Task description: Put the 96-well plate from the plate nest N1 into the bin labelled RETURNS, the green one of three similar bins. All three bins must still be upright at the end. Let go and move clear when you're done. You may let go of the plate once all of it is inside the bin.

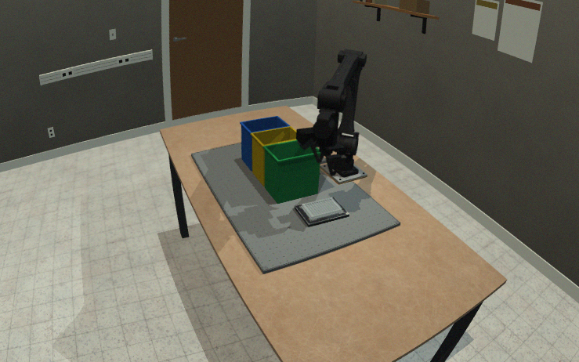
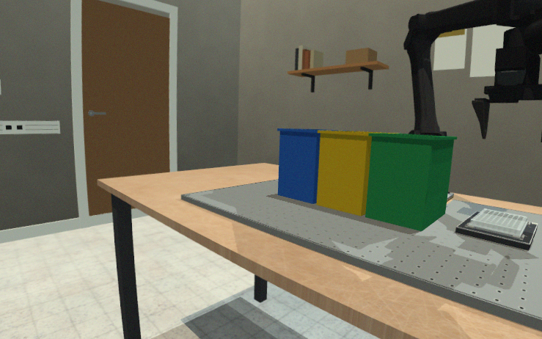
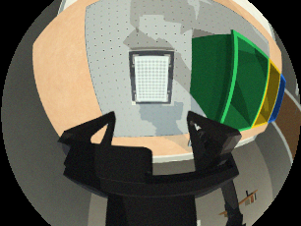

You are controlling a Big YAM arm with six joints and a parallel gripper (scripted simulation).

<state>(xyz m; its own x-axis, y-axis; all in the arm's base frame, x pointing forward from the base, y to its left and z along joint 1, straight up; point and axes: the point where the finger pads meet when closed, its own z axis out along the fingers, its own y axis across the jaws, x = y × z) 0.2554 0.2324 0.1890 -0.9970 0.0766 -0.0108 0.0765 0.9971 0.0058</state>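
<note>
Item: my claw, spread wide and holding nothing, hangs high above the desk; 96-well plate sits in its nest below and forward, long axis running away from me.

- The black arm rises from its base plate at the table's far edge, folds at the elbow high up, and reaches forward
- The wrist points the gripper straight down, held high in the air
- Both fingers are spread to their widest, tips tapering downward
- Nothing sits between the jaws, and the wrist view shows both fingers bare
</note>
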